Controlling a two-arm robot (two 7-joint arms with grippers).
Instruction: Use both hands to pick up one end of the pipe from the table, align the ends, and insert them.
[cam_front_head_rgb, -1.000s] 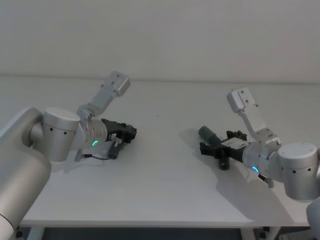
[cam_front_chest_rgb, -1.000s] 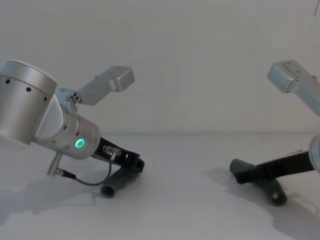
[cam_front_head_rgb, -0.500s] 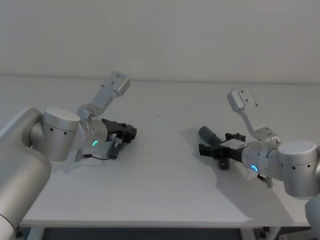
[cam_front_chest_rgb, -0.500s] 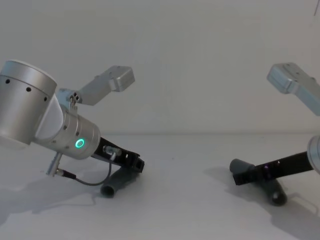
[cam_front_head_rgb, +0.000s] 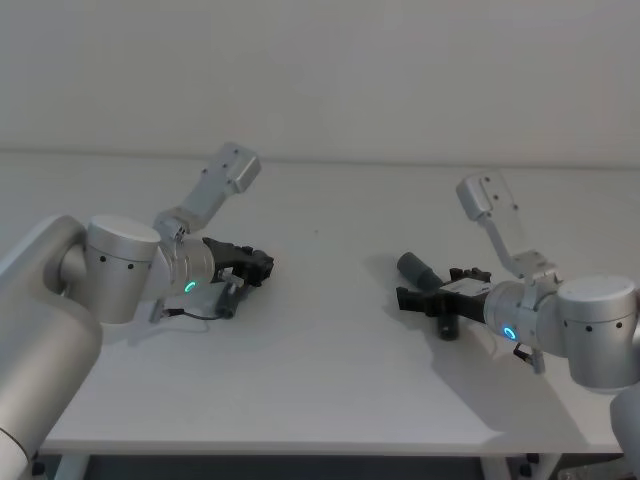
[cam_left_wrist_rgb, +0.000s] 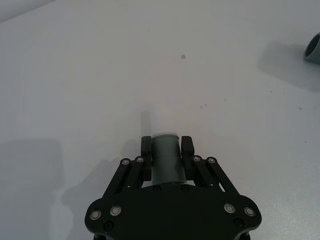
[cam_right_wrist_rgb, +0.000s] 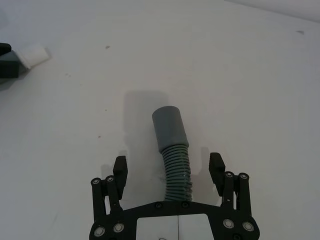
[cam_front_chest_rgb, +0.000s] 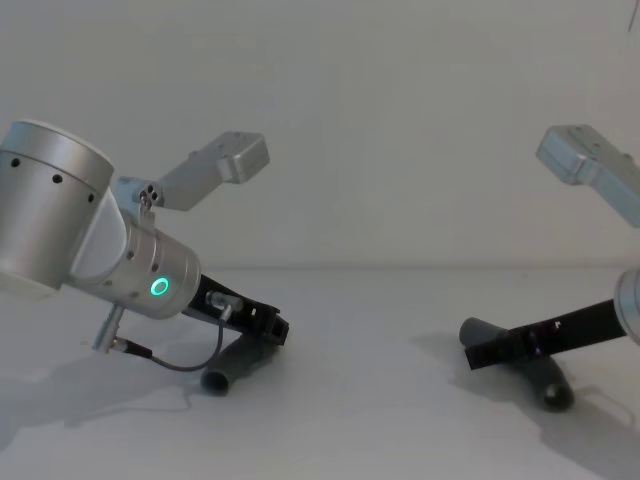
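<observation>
My left gripper (cam_front_head_rgb: 262, 266) (cam_left_wrist_rgb: 166, 146) is low over the table (cam_front_head_rgb: 320, 380) at the left, shut on the smooth grey end of one pipe piece (cam_left_wrist_rgb: 165, 162). The rest of that piece (cam_front_head_rgb: 228, 298) (cam_front_chest_rgb: 235, 368) trails back under the wrist to the tabletop. At the right, my right gripper (cam_front_head_rgb: 405, 297) (cam_right_wrist_rgb: 168, 165) is open, with its fingers (cam_right_wrist_rgb: 120, 170) on either side of the ribbed part of the other pipe piece (cam_right_wrist_rgb: 176, 170). This piece lies on the table, and its wide grey cuff (cam_right_wrist_rgb: 170, 127) (cam_front_head_rgb: 413, 267) points away from the wrist. The whitish tip (cam_right_wrist_rgb: 35, 54) of the left piece appears far off in the right wrist view.
The white table runs back to a pale wall, with bare surface (cam_front_head_rgb: 330, 290) between the two grippers. The table's front edge (cam_front_head_rgb: 300, 448) is near the bottom of the head view. A thin cable (cam_front_chest_rgb: 170, 360) loops under the left wrist.
The right arm has shifted slightly, and its gripper stays open around the hose. The left arm and its pipe piece have not moved.
</observation>
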